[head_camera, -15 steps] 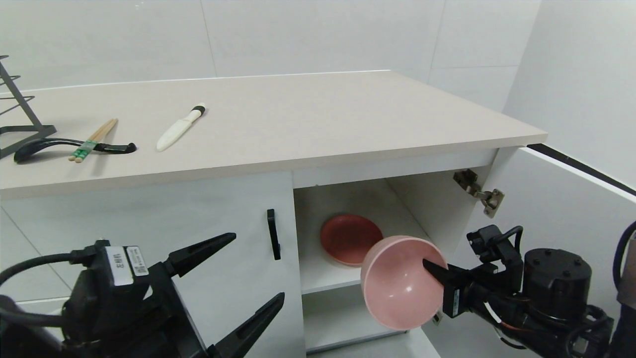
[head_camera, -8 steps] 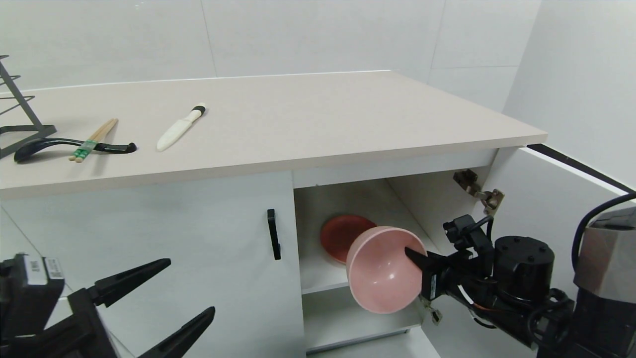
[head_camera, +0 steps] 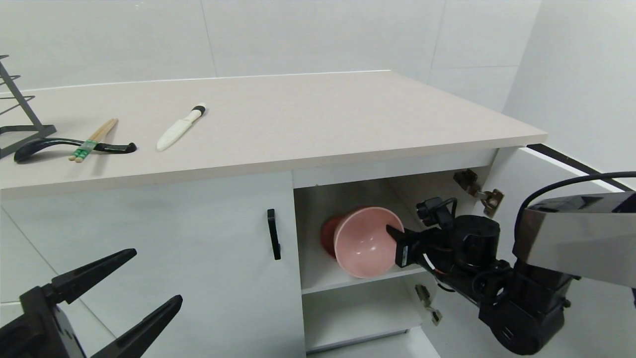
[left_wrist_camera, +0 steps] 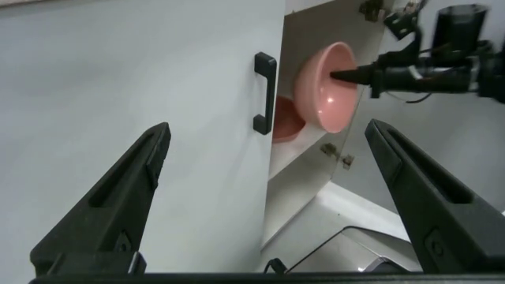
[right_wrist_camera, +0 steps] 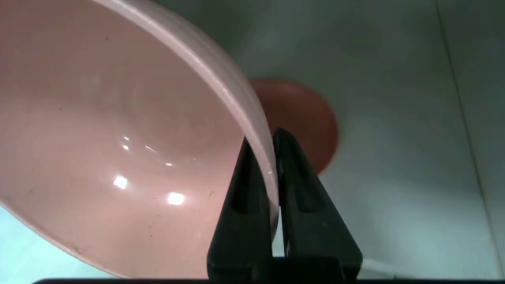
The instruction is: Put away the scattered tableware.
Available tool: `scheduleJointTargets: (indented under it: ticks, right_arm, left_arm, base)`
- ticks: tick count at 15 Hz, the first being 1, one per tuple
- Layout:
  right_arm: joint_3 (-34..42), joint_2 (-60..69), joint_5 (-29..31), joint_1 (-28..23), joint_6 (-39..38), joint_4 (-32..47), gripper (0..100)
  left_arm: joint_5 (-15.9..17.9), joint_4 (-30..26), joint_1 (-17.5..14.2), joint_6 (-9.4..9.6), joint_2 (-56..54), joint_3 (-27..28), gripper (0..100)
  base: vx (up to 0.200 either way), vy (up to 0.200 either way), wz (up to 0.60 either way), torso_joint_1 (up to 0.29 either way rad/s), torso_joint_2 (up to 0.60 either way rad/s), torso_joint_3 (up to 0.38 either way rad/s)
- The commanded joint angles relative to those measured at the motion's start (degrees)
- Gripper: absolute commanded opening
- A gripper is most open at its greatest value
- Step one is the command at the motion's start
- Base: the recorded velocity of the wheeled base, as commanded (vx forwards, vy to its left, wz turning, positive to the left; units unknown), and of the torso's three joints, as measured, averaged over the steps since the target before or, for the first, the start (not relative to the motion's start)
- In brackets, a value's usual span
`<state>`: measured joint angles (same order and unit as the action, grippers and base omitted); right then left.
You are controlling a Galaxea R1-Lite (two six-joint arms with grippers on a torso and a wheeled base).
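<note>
bowl before plate on shelf

The pink bowl covers most of the red plate on the cupboard shelf; just its edge peeks out. One finger of the right gripper is behind the bowl's rim. The rack and the left gripper are cut off by the head view's edge.

- A kitchen: a white tiled wall stands behind the tabletop.
- A cupboard with shelves is under the tabletop; chopsticks and a knife lie on it.
</note>
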<state>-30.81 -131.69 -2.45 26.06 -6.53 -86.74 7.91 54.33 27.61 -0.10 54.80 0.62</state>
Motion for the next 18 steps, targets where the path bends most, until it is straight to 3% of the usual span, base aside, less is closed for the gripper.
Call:
scheduleJointTargets:
  ticks: [1,4,10,13,18]
  right_arm:
    - [-6.37,-4.01,-0.71,-1.45,0.03,2.89,0]
    - [-15.86,-4.97,-1.59,-2.25,-0.06,13.44,0]
    - [-24.83,-9.11,-2.91,-3.56,-0.94,22.05,0]
    - [-28.87,-9.02,-2.82,-3.21,-5.51,28.46,0]
    - [-27.99,-7.61,-2.82,-2.95,-6.83,33.12,0]
  left_arm:
    - [0.0,0.07,-0.01,0.01,-0.04,-0.01,100]
    - [0.0,-0.02,-0.01,0.01,-0.04,-0.09,100]
    - [-0.09,-0.1,-0.01,-0.17,0.05,-0.18,100]
    - [-0.18,-0.1,-0.01,-0.25,0.05,-0.27,100]
    - [-0.44,-2.57,-0.1,-0.25,-0.04,-0.01,100]
  base:
    - [0.0,0.0,0.0,0.0,0.0,0.0]
    - [0.0,0.0,0.0,0.0,0.0,0.0]
    - [0.0,0.0,0.0,0.0,0.0,0.0]
    - [0.0,0.0,0.0,0.0,0.0,0.0]
    - [0.0,0.0,0.0,0.0,0.0,0.0]
